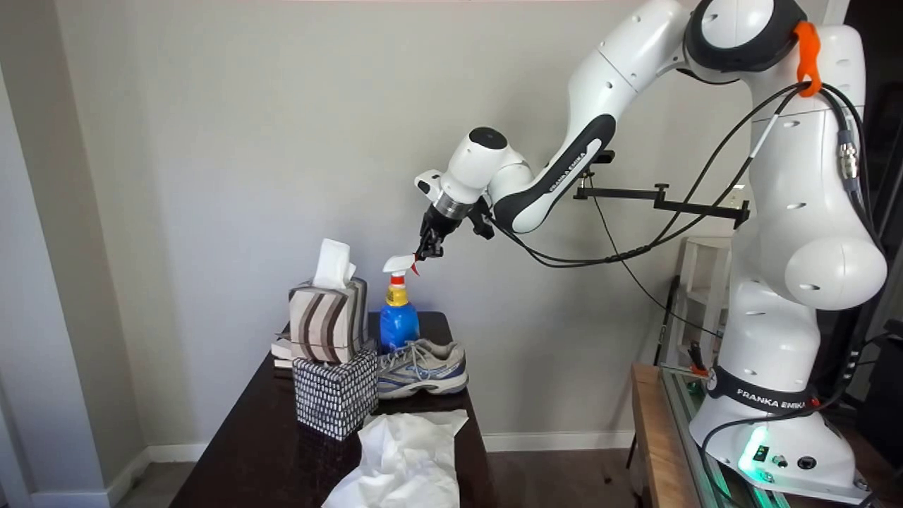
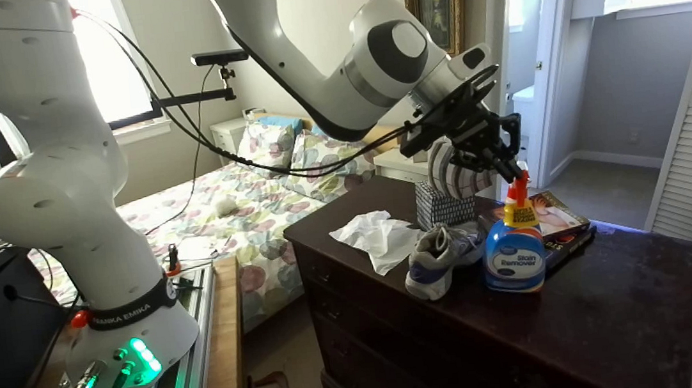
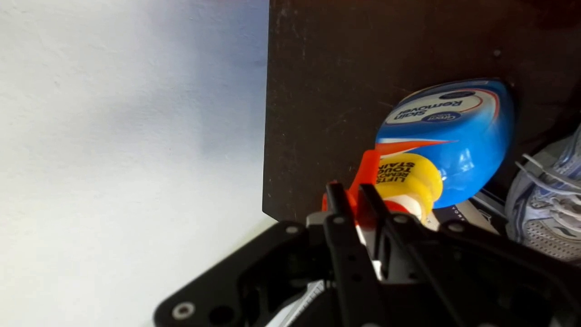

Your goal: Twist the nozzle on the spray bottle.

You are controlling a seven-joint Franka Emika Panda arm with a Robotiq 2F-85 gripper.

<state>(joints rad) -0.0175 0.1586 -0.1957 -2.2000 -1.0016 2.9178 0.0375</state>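
Hand [image 3: 353, 197] slants down, fingertips [image 3: 337, 200] at the spray bottle's [image 2: 514, 260] nozzle [image 2: 523, 175]

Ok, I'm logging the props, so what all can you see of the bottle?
The bottle looks plastic: blue body, Stain Remover label, yellow collar, white head, red-orange trigger. It stands upright on the dresser, beside the shoe. The black jaws, at the front of its head, partly hide it, red-orange showing between them; whether they grip is unclear.
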